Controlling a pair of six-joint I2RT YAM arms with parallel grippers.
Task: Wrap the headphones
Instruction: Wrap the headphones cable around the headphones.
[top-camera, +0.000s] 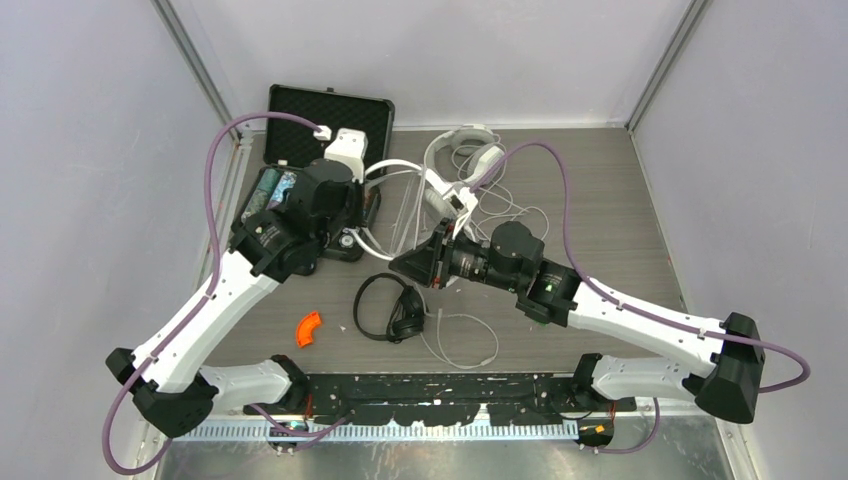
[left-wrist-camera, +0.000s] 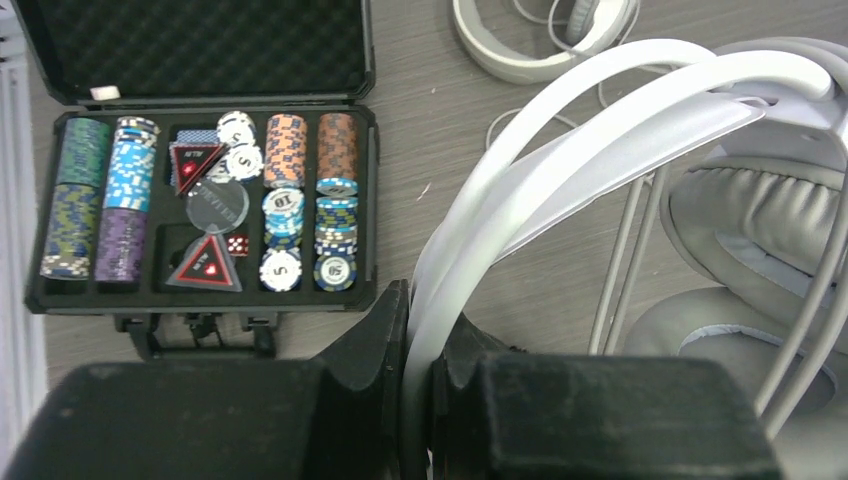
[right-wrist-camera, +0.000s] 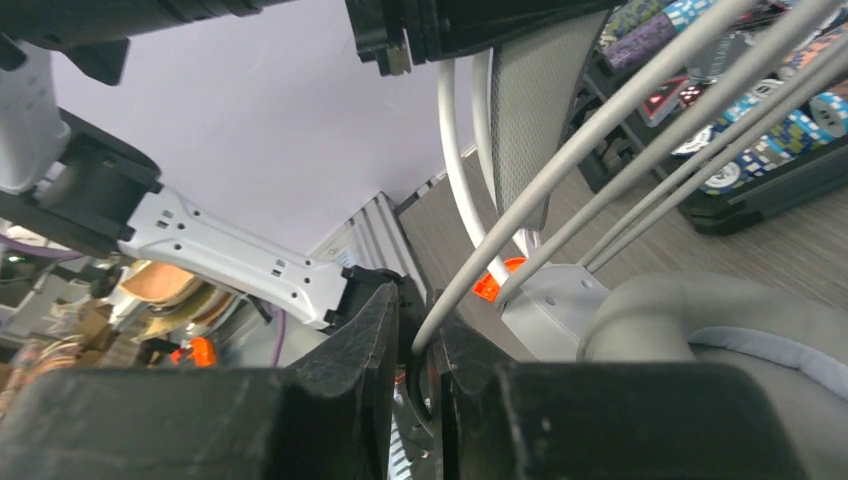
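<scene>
The left gripper (left-wrist-camera: 420, 320), at the bottom centre of the left wrist view, is closed on the headband (left-wrist-camera: 560, 150) of a white headset (left-wrist-camera: 760, 210) whose grey cushions fill the right of that frame, beside the open poker-chip case (left-wrist-camera: 200, 40). The right gripper (right-wrist-camera: 420, 330) has its jaws nearly together around what looks like the pale cord (right-wrist-camera: 560, 170), which runs straight up to the upper right. In the top view a second white headset (top-camera: 465, 145) lies at upper centre among loose cord, and the slim black pair (top-camera: 385, 308) sits lower centre, its cord not yet wound. The padded headset looks bulky yet light. Its band is springy and smooth, so a grip near the middle of the arch seems steadiest. The cushions are soft and would give under the fingers. The cord is thin, limp and likely to slip or snag on the frame, so it wants light, steady tension and a hold close to the ear cup.
</scene>
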